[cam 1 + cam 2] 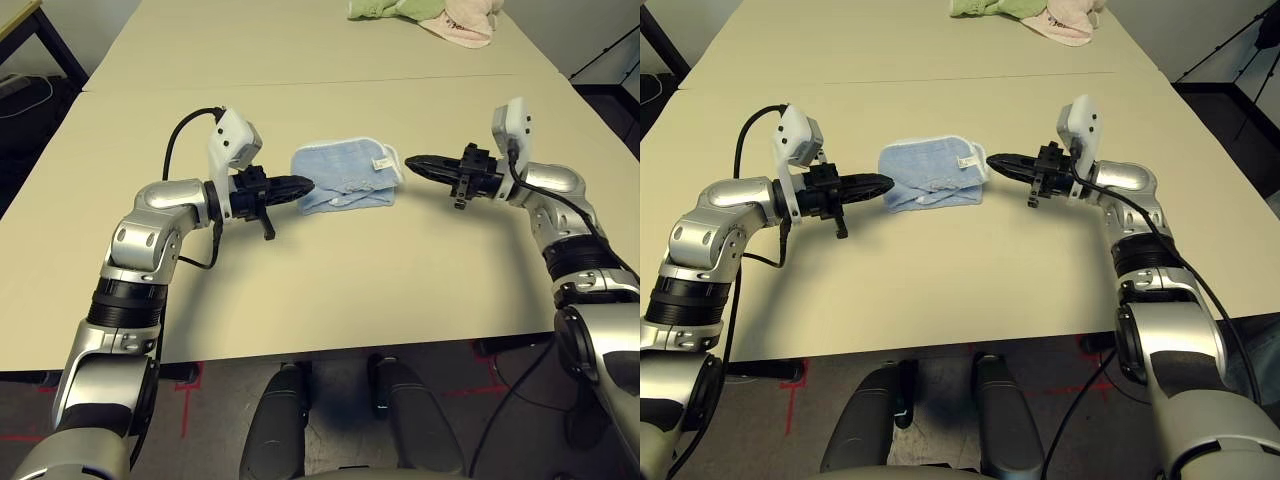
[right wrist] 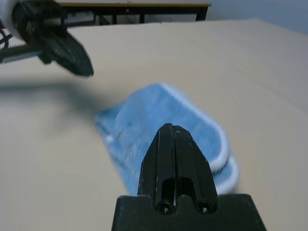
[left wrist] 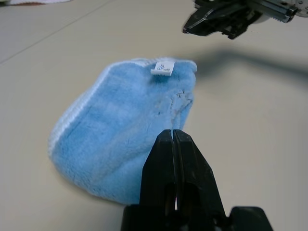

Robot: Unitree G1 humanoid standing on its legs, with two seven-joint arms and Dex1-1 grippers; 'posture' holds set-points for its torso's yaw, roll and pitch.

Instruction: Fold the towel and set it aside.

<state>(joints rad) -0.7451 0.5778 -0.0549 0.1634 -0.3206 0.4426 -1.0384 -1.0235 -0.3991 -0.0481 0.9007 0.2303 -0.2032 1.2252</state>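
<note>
The towel (image 1: 345, 178) lies folded into a rumpled bundle near the middle of the beige table (image 1: 330, 290), its white edging curving round the far and right sides and a small white label (image 1: 381, 163) standing at its far right corner. No container stands on the table. At the far edge a green cloth (image 1: 385, 9) and a pink cloth (image 1: 462, 22) lie heaped together, well apart from the towel.

The left gripper (image 1: 304, 185) reaches in from the left, roughly level, its black fingers pressed together and holding nothing; its tip sits at the towel's left edge, contact uncertain. The right gripper (image 1: 412, 162) reaches in from the right, also roughly level, fingers closed and empty, its tip just beside the towel's right end, apart from it. Both silver forearms angle inward, the two tips facing each other across the towel.
</note>
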